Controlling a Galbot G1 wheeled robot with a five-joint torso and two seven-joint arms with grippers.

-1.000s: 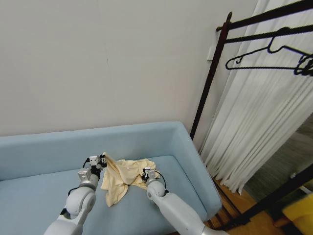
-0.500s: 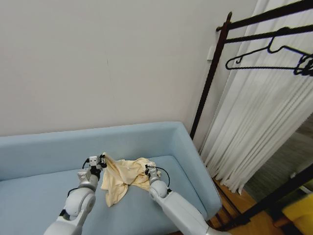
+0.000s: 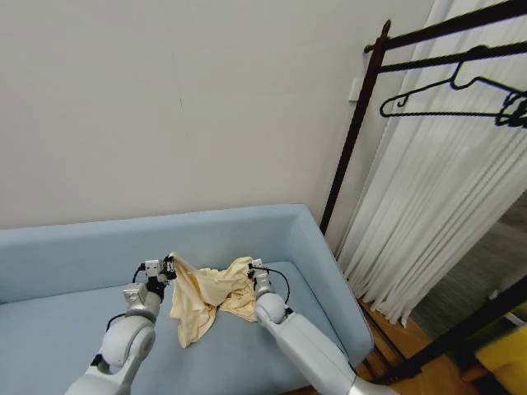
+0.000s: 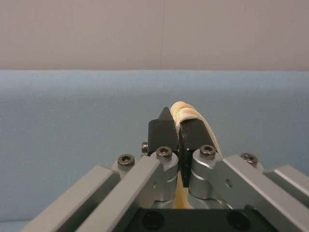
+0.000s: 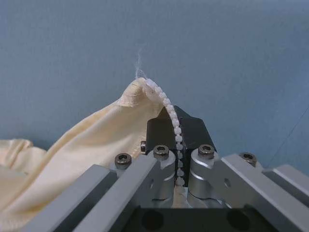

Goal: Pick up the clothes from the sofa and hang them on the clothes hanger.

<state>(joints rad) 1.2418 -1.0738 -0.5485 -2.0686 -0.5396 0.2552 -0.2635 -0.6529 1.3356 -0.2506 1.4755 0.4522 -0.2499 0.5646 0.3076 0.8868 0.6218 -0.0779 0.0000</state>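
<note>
rack (image 3: pixel 354 132): cut off at top-right | hanger (image 3: pixel 445 113): right end cut off

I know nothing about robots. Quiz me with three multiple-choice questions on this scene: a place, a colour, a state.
1. Where is the yellow garment?
A. in a laundry basket
B. on the sofa, gripped by the left gripper and the right gripper
C. on a table
2. What colour is the sofa?
A. light blue
B. red
C. black
3. How is the left gripper?
A. wide open
B. shut on the garment
C. holding a cup
Answers: 1 B, both hold it over the seat; 2 A, light blue upholstery; 3 B, fingers pinch a cloth fold.
</note>
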